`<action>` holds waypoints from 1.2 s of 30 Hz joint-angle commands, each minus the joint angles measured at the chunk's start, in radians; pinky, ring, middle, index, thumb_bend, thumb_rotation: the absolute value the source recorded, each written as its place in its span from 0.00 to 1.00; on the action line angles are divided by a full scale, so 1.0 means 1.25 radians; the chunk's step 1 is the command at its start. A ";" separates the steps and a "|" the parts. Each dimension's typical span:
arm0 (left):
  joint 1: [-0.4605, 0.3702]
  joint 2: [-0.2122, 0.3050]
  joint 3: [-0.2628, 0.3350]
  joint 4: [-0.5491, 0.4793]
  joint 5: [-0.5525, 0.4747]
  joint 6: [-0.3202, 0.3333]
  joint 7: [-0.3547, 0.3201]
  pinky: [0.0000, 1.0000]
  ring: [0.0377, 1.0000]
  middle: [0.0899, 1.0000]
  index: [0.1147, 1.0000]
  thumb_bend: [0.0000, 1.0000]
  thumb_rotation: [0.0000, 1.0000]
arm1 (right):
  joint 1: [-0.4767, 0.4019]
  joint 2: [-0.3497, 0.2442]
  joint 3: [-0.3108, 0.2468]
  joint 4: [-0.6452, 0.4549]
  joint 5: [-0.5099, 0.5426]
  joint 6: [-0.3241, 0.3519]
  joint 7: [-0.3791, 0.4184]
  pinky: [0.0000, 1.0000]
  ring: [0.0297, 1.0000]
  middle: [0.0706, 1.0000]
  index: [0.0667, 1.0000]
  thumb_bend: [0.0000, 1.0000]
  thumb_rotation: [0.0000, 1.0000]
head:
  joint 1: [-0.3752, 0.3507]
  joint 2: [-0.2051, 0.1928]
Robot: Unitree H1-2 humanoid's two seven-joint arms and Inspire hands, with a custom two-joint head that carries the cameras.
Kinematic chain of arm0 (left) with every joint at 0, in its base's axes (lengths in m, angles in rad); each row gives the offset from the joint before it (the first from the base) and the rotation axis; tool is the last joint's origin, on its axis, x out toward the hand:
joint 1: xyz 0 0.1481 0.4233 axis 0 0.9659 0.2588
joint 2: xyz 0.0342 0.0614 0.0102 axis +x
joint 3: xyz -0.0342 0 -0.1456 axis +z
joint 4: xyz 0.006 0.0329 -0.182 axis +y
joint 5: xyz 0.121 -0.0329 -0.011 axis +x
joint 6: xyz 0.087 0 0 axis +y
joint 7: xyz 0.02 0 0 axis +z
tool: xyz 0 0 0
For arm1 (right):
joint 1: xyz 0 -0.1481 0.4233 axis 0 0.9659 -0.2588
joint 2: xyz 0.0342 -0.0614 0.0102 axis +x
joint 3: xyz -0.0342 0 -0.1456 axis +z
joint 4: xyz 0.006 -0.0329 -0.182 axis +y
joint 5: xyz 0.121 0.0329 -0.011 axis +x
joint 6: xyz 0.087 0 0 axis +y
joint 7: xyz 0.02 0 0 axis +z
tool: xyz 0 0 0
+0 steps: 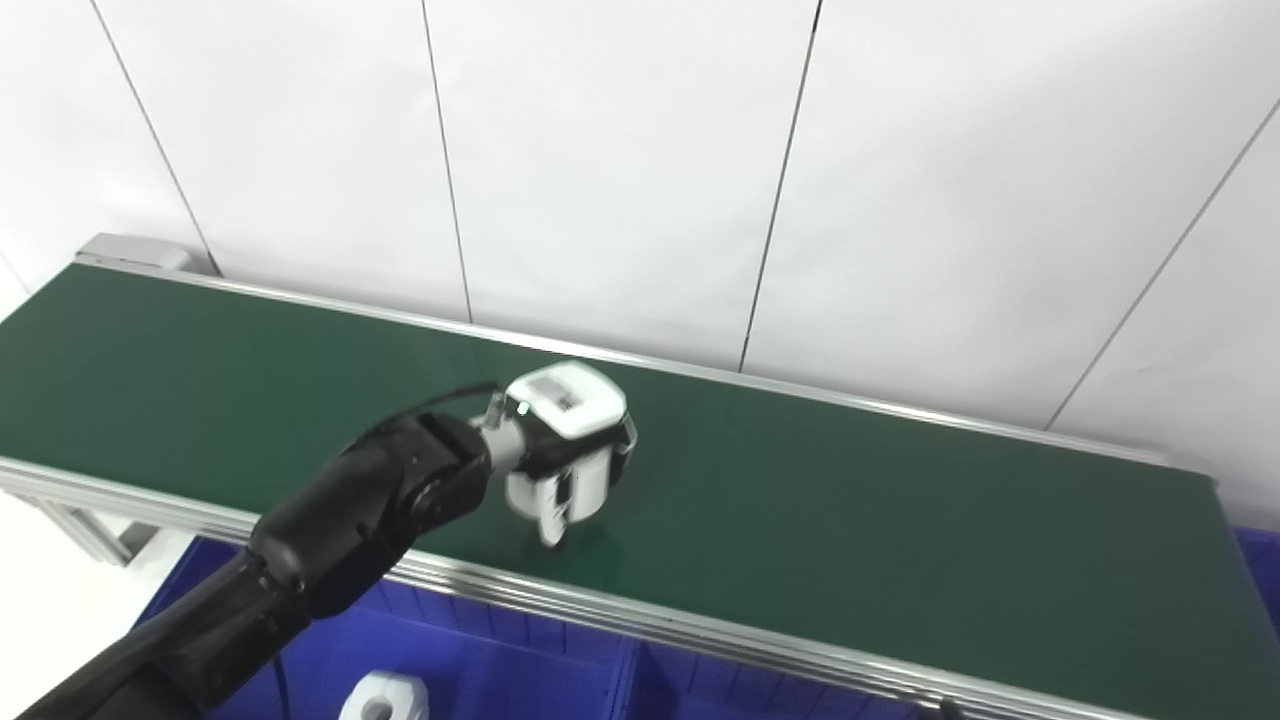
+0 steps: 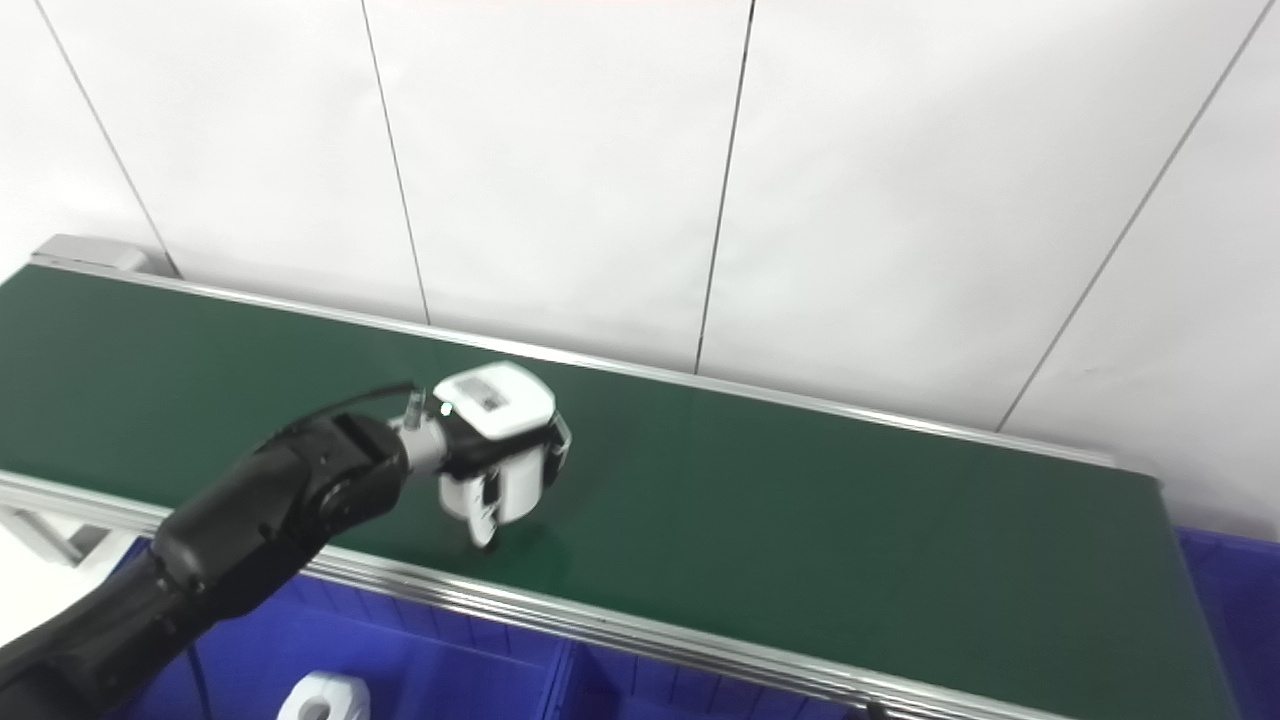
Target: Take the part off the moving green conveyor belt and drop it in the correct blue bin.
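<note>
My left hand (image 1: 565,450) is over the near half of the green conveyor belt (image 1: 850,520), palm down, with its fingers curled toward the belt surface. One fingertip (image 1: 550,535) points down, well above the belt. White shapes under the palm may be fingers or a part; I cannot tell them apart. No separate part shows anywhere else on the belt. The hand also shows in the right eye view (image 2: 495,450). My right hand only just shows at the bottom edge.
Blue bins (image 1: 520,670) stand below the belt's near rail (image 1: 700,630), split by a divider. A white part with a hole (image 1: 385,700) lies in the left bin. Another blue bin edge (image 1: 1262,570) shows at the far right. A white panel wall stands behind the belt.
</note>
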 commanded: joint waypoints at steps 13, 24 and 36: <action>0.200 -0.009 0.039 -0.205 -0.006 0.098 -0.104 0.22 0.27 0.32 0.42 0.52 0.06 | 0.016 -0.025 -0.029 -0.150 0.065 0.113 0.054 0.88 0.87 0.88 0.93 0.60 1.00 | 0.058 0.071; 0.314 -0.026 0.020 -0.185 0.060 0.108 -0.115 0.21 0.27 0.33 0.42 0.52 0.06 | 0.016 -0.025 -0.038 -0.160 0.075 0.121 0.063 0.85 0.84 0.86 0.90 0.65 0.96 | 0.054 0.080; 0.310 0.005 -0.004 -0.145 0.101 0.078 -0.131 0.82 0.83 0.85 0.79 0.92 0.45 | 0.015 -0.002 -0.033 -0.156 0.047 0.118 0.054 0.85 0.85 0.87 0.91 0.65 0.97 | 0.015 0.076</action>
